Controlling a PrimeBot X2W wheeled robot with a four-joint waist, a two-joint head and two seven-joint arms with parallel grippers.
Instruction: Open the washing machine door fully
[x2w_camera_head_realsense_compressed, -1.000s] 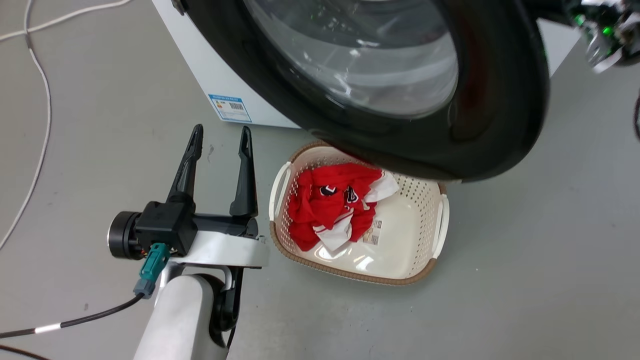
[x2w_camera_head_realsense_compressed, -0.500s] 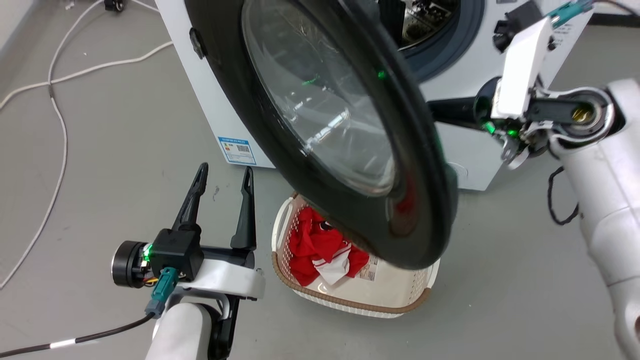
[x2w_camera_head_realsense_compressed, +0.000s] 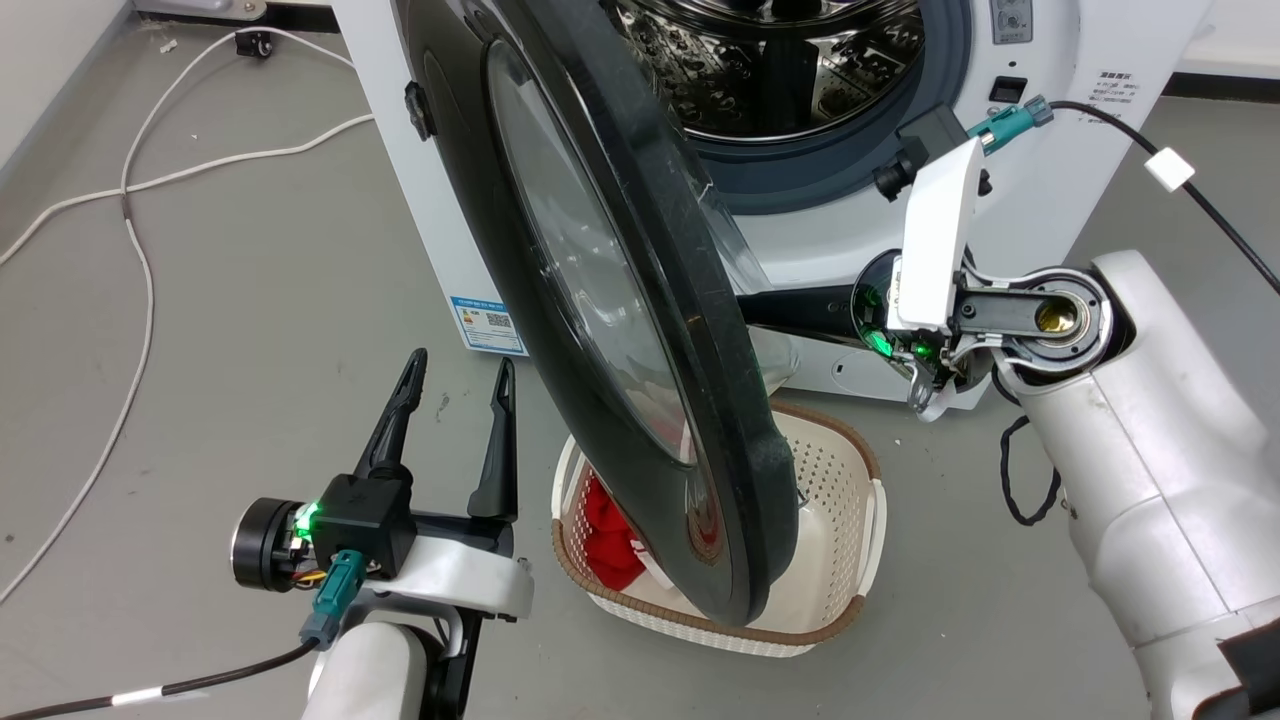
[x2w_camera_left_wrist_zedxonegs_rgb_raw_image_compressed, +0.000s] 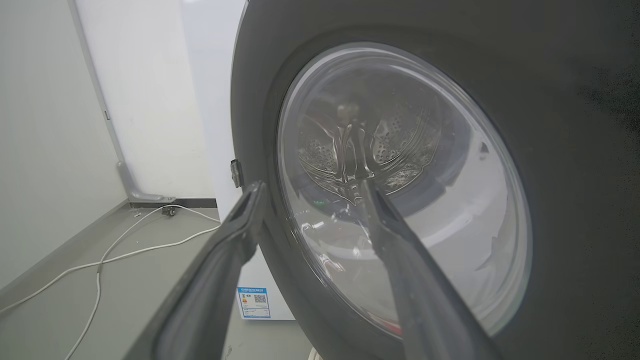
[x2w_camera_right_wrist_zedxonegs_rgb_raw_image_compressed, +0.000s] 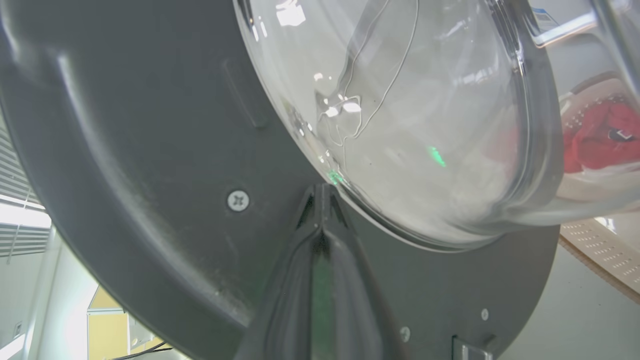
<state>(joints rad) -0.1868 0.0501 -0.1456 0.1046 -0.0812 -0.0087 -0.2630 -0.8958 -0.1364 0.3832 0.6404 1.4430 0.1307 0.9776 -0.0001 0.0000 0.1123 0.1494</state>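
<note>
One laundry basket (x2w_camera_head_realsense_compressed: 835, 490) sits beneath the washing machine door (x2w_camera_head_realsense_compressed: 640, 250).

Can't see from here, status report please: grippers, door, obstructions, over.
Left gripper open, free. Right gripper shut, tips against inner face of washing machine door. Door partly open. Laundry basket beneath it; left gripper maybe in its swing path.

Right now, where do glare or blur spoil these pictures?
Head view: sharp, pale glare streaks on the washing machine door. Left wrist view: the left gripper is out of focus, the drum looks warped through the glass. Right wrist view: the right gripper is blurred, a green glint lies on the glass.
</note>
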